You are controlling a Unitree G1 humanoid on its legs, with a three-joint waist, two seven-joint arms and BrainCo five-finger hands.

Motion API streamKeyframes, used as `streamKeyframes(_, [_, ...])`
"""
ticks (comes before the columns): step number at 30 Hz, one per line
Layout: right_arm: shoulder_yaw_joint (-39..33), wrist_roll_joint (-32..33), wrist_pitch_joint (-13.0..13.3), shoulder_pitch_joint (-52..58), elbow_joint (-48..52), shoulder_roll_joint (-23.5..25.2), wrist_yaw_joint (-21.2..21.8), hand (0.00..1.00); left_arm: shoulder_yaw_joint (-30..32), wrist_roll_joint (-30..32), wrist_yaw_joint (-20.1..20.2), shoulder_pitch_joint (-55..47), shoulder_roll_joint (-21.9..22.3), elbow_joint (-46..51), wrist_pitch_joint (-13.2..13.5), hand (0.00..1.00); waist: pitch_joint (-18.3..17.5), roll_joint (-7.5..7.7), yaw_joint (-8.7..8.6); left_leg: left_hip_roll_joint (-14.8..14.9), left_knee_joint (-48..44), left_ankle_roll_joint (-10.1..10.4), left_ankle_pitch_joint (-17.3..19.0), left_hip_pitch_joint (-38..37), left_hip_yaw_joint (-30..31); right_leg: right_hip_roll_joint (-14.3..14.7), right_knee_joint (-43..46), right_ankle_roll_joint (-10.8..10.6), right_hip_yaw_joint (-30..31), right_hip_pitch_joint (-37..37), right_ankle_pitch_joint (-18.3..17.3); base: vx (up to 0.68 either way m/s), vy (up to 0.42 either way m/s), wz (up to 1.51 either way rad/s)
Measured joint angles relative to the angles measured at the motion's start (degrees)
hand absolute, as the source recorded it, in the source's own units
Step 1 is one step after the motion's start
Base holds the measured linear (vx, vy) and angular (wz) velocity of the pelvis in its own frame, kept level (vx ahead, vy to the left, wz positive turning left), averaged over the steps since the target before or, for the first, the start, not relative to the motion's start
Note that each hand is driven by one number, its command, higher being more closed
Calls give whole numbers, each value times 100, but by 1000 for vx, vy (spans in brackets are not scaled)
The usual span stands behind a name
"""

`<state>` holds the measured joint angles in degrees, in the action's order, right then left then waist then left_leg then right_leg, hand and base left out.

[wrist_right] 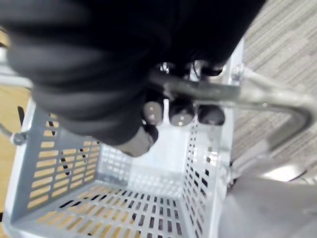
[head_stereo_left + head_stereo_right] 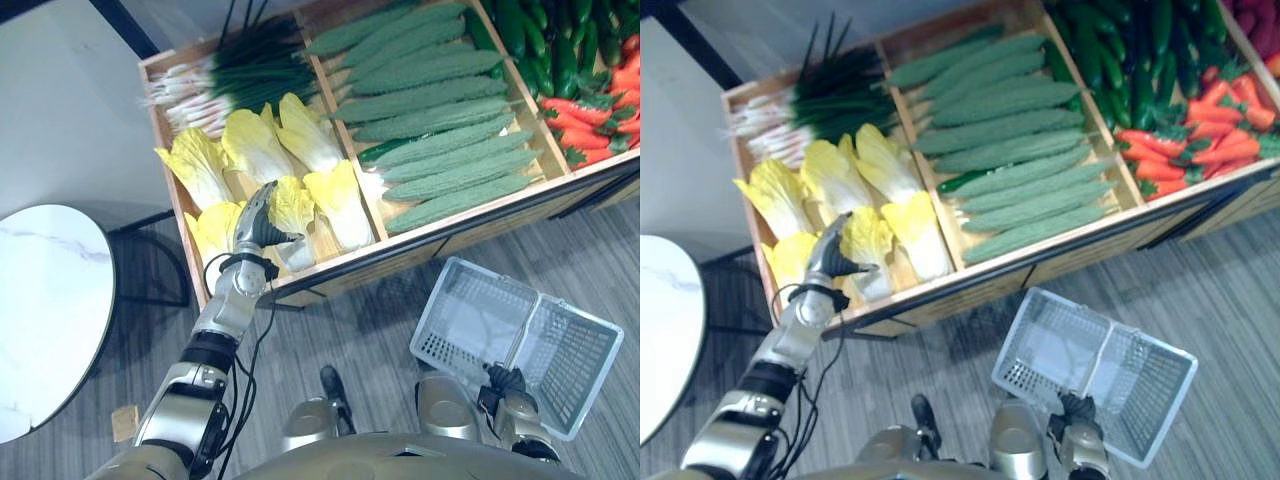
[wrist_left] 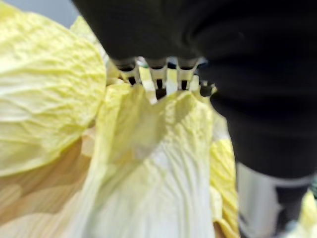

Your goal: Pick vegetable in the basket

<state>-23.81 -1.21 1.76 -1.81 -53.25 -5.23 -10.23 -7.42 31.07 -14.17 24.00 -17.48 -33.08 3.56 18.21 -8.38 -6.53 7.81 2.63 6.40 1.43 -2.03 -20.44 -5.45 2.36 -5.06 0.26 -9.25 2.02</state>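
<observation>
Several yellow napa cabbages lie in the front left compartment of a wooden produce stand (image 2: 420, 243). My left hand (image 2: 256, 222) lies on the front cabbage (image 2: 293, 206). In the left wrist view its fingers (image 3: 156, 74) are spread over the leaf top of that cabbage (image 3: 153, 168), and the thumb (image 3: 260, 198) sits along its side. My right hand (image 2: 505, 384) hangs low at the right, its fingers (image 1: 181, 111) curled round the metal handle (image 1: 233, 94) of a grey perforated basket (image 2: 441, 343). Nothing lies in the basket (image 1: 114, 198).
The stand also holds green onions (image 2: 215, 80) at the back left, bitter gourds (image 2: 440, 110) in the middle, cucumbers (image 2: 540, 45) and red carrots (image 2: 590, 125) at the right. A round white marble table (image 2: 45, 300) stands at the left. Below is grey wood floor (image 2: 360, 320).
</observation>
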Motion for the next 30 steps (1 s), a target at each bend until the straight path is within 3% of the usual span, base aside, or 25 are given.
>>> streamKeyframes(1, [-13, 16, 4, -80, 0, 1, -34, 100, 2, -9, -29, 108, -10, -82, -8, 0, 21, 7, -11, -15, -55, 0, -1, 135, -43, -18, 110, -6, 41, -175, -26, -10, -5, -6])
streamKeyframes(2, [-20, 43, 9, -144, 2, -11, -61, 100, -2, -11, -99, 308, -1, -232, 21, 100, 107, 7, 6, -29, -119, 0, -1, 229, -94, -46, 184, -6, 74, -282, -32, -13, -6, -6])
streamKeyframes(7, [-20, 112, 112, -491, -3, -61, -165, 100, 16, 2, -368, 971, 15, -887, 0, 100, 540, 25, -20, -87, -191, -6, -5, 339, -172, -83, 381, -14, 234, -526, -32, -32, 1, -11])
streamKeyframes(13, [26, 220, 106, -730, -78, -105, -205, 100, 371, 2, -474, 1365, -120, -1005, -50, 100, 647, 110, 70, -96, -207, -48, -33, 637, -377, -63, 250, -41, 409, -853, 152, -42, -12, -11])
streamKeyframes(21, [100, 224, 95, -752, -177, -163, -203, 100, 353, -12, -436, 1526, -188, -1042, -83, 100, 678, 160, 24, -119, -180, -69, -47, 591, -266, -92, 9, -58, 361, -658, 297, 27, 2, 3])
streamKeyframes(30, [176, 228, 49, -234, 279, -142, -201, 100, 36, -114, -116, 435, -342, 689, -81, 100, 598, 258, -17, -50, -75, -43, -28, 49, -102, -71, -165, -126, -17, 64, 238, 65, -7, 12])
